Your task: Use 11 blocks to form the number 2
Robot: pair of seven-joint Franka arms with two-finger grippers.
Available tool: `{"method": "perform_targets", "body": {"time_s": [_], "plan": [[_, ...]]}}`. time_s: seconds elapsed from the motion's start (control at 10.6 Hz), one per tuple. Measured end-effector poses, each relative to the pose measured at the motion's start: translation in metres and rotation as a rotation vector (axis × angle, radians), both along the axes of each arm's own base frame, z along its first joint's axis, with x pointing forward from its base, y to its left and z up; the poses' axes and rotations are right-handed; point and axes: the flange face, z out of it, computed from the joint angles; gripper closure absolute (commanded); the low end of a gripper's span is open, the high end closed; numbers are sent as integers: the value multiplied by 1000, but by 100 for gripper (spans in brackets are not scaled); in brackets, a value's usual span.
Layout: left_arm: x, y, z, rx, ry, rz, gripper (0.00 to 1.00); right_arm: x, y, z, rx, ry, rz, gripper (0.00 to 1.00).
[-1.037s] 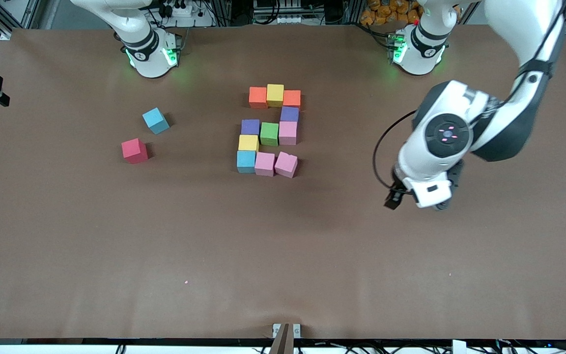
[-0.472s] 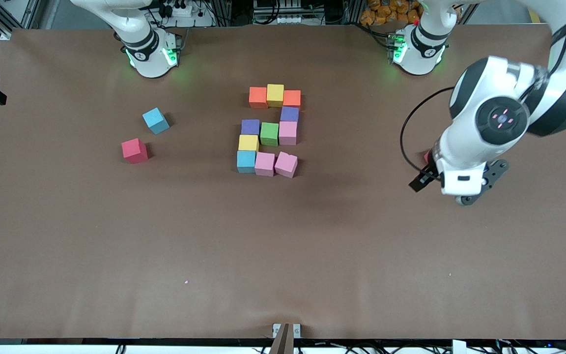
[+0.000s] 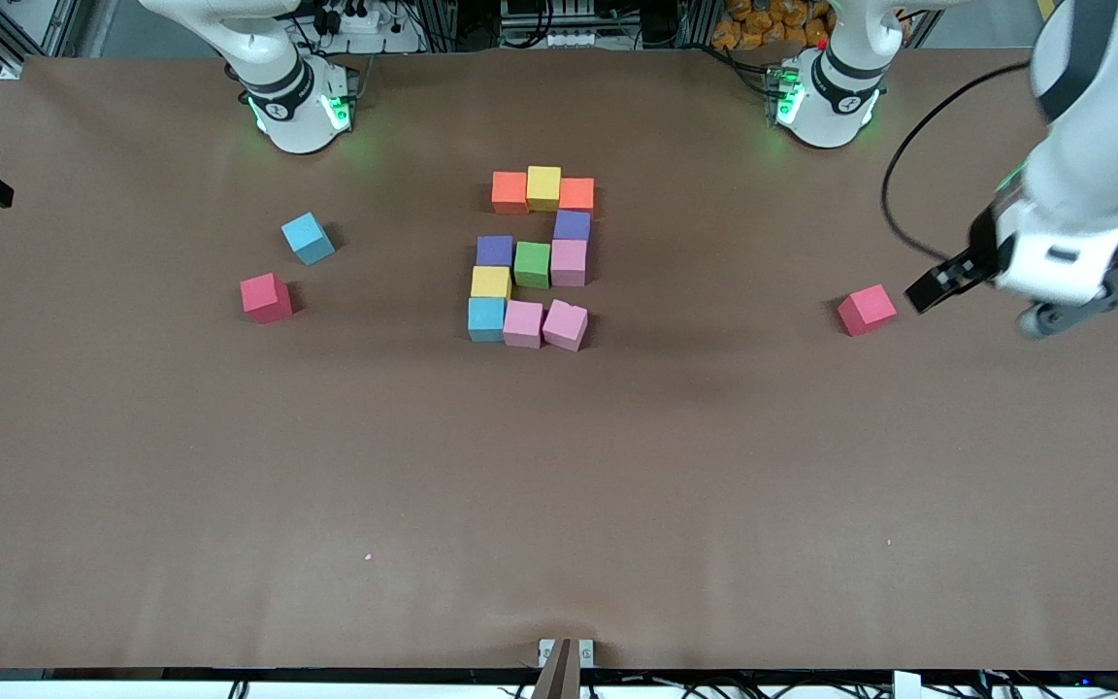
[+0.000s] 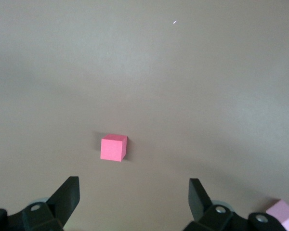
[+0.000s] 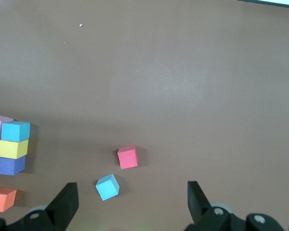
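The blocks form the number 2 in mid-table: orange, yellow and orange in the farthest row, a purple cube, then purple, green and pink, a yellow cube, and light blue, pink, pink nearest the front camera. The end pink cube sits slightly askew. My left gripper hangs open and empty over bare table beside a red cube; one of its fingers shows in the front view. My right gripper is open and empty, high above a loose light blue cube.
Toward the right arm's end lie a loose light blue cube and a red cube, apart from the digit. The brown table spreads wide nearer the front camera. Both arms' bases show in the front view.
The left arm has swung away from the digit toward its own end of the table and risen, uncovering the red cube below it. The blocks have not moved.
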Motion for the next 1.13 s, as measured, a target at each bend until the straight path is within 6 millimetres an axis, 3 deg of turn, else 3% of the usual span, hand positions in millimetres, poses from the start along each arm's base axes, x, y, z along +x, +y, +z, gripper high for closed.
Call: {"method": "perform_targets", "body": {"time_s": [0.38, 0.75, 1.13], "plan": [[-11, 13, 25, -5, 51, -293, 0, 2, 0, 0, -1, -10, 0, 0], [-10, 25, 48, -71, 20, -322, 0, 4, 0, 0, -1, -19, 1, 0], [-11, 18, 51, -71, 16, -339, 0, 4, 0, 0, -1, -20, 1, 0]]}}
